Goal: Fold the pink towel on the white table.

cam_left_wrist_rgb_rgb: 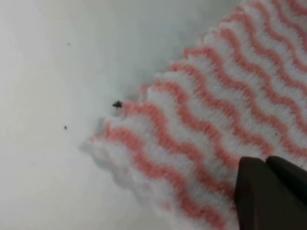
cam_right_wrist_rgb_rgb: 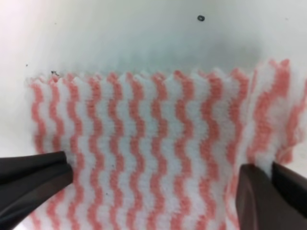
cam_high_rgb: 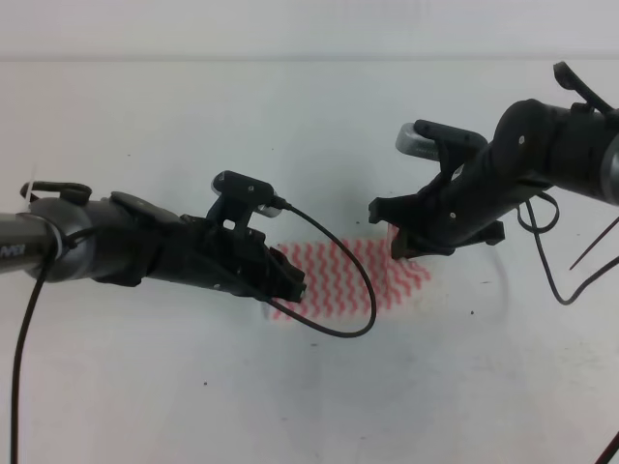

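Note:
The pink towel (cam_high_rgb: 353, 275), striped in wavy pink and white, lies on the white table (cam_high_rgb: 309, 126) between my two arms. My left gripper (cam_high_rgb: 295, 286) is at its left edge. In the left wrist view only one dark finger (cam_left_wrist_rgb_rgb: 271, 194) shows, resting over the pink towel (cam_left_wrist_rgb_rgb: 216, 124), so I cannot see how the jaws stand. My right gripper (cam_high_rgb: 399, 248) is down at the far-right edge. Its two fingers (cam_right_wrist_rgb_rgb: 33, 179) stand wide apart and open, with the pink towel (cam_right_wrist_rgb_rgb: 153, 148) spanning the gap. The cloth's right edge (cam_right_wrist_rgb_rgb: 283, 100) is ruffled upward.
A black cable (cam_high_rgb: 343, 290) loops from the left arm over the towel. Another cable (cam_high_rgb: 546, 251) hangs beside the right arm. Small dark specks (cam_right_wrist_rgb_rgb: 200, 18) dot the white table (cam_left_wrist_rgb_rgb: 43, 72), whose far edge runs along the top of the exterior high view.

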